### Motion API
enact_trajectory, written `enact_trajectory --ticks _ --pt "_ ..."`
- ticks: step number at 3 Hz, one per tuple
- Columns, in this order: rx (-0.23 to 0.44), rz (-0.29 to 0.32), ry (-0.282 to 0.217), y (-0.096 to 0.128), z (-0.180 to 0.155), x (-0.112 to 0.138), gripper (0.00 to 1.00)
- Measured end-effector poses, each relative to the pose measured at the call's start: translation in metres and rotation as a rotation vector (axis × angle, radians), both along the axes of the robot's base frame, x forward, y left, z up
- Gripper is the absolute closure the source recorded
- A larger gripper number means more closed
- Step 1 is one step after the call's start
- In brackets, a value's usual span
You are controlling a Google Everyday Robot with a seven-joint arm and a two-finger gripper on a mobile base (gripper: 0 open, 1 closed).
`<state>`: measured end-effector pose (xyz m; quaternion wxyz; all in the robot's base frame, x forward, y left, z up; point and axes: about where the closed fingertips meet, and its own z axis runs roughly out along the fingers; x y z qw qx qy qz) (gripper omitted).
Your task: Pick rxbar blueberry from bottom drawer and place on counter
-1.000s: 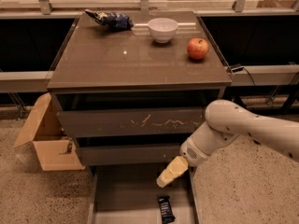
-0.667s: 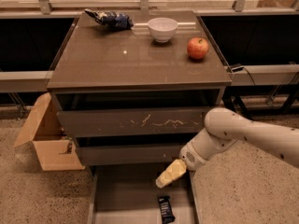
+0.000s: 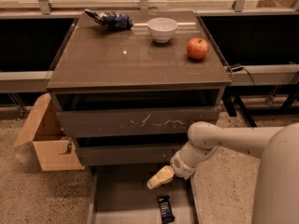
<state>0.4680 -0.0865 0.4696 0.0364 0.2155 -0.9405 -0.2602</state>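
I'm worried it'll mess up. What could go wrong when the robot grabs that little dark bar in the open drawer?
The gripper hangs over the bottom drawer, not touching the rxbar blueberry. The bar lies flat on the drawer floor, so it might slide away instead of being picked up. Lifting out, the arm could bump the middle drawer just above. On the counter, the apple could get knocked and roll.

Your arm drops & swings left; hand shifts slightly left over bottom drawer, up-left of rxbar blueberry.
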Motion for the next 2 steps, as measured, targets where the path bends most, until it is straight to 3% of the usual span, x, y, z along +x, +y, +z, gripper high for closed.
enact_trajectory --ticks 2 --pt "-0.015 -0.094 0.110 0.015 -0.097 -0.006 0.00"
